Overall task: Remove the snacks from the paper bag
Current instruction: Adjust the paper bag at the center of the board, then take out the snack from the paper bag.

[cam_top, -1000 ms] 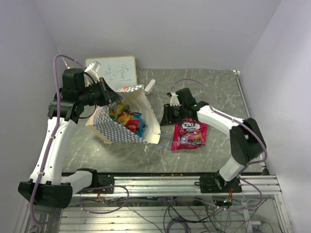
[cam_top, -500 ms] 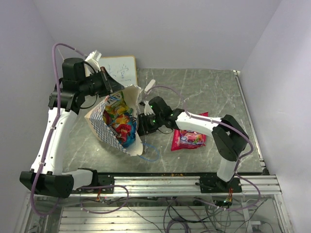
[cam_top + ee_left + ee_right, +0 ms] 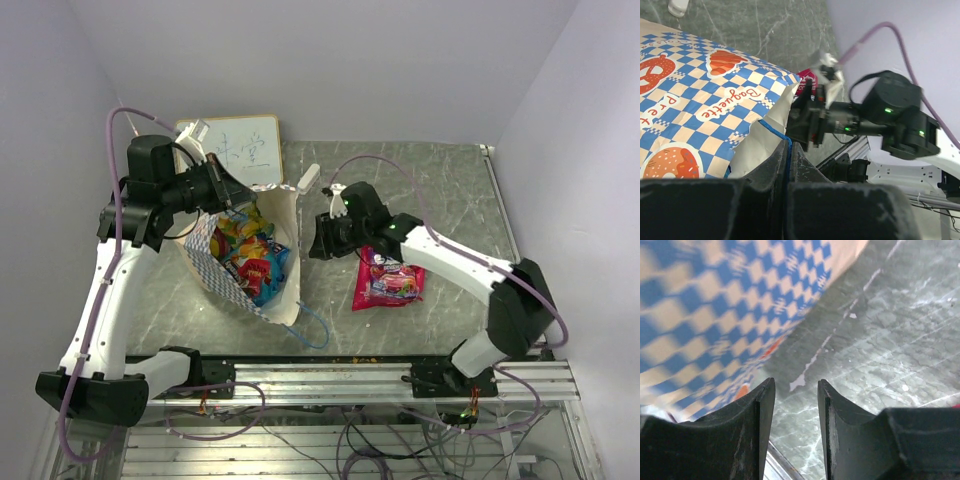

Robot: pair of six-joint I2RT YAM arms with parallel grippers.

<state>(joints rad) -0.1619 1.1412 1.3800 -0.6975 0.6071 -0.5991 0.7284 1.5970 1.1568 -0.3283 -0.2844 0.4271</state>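
Observation:
The paper bag point(image 3: 288, 225), cream with blue-and-white checked sides point(image 3: 705, 100), lies tilted with its mouth open towards the camera. Several snack packets point(image 3: 252, 255), yellow, red and blue, show inside it. A large pink-red snack packet point(image 3: 390, 280) lies on the table to its right. My left gripper point(image 3: 232, 190) is shut on the bag's thin blue cord handle point(image 3: 782, 142) at the bag's upper rim. My right gripper point(image 3: 318, 245) is open and empty, just right of the bag's cream wall; its wrist view shows the checked side point(image 3: 725, 310) close ahead.
A white framed writing board point(image 3: 240, 145) leans at the back left. A small white oblong block point(image 3: 308, 178) lies behind the bag. A second blue cord handle point(image 3: 312, 330) trails on the grey marble table point(image 3: 440, 190). A metal rail point(image 3: 350, 375) runs along the near edge.
My right gripper went to the bag's mouth, then drew back to the right, still empty. The left gripper kept hold of the bag by its handle and barely moved.

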